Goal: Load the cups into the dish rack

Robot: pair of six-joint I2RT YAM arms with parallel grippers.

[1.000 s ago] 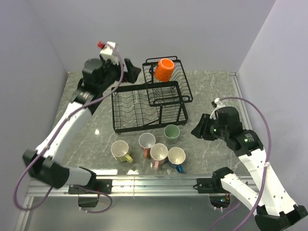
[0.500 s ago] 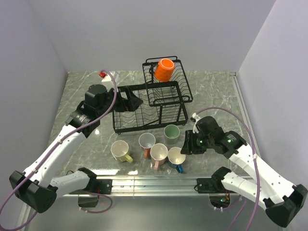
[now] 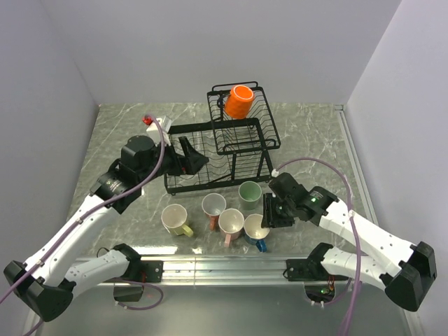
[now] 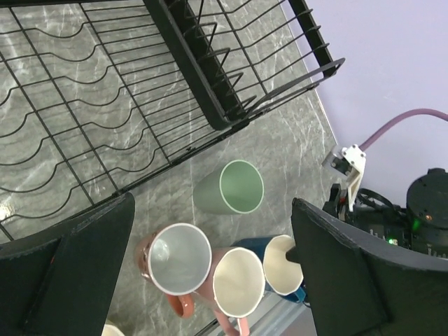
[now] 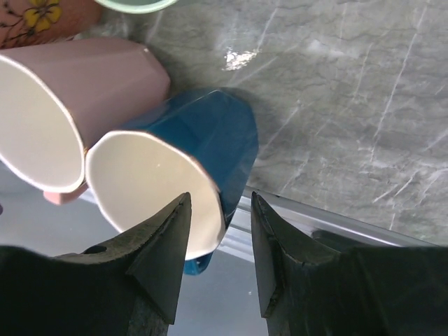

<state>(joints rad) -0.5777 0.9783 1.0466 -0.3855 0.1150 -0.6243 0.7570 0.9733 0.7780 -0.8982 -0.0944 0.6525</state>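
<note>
Right pincer point(image 5: 220, 217), half spread, hangs at the rim of the blue cup point(image 5: 203, 147) on the desk point(image 5: 336, 91). Left pincer point(image 3: 194, 159) gapes wide above the dish rack point(image 3: 210, 185), whose upper basket point(image 3: 269, 119) holds the orange cup point(image 3: 239, 102).

Orange cup point(image 3: 240, 101) lies in the dish rack's point(image 3: 199, 162) upper basket; five cups point(image 3: 231, 222) stand upright before it.
</note>
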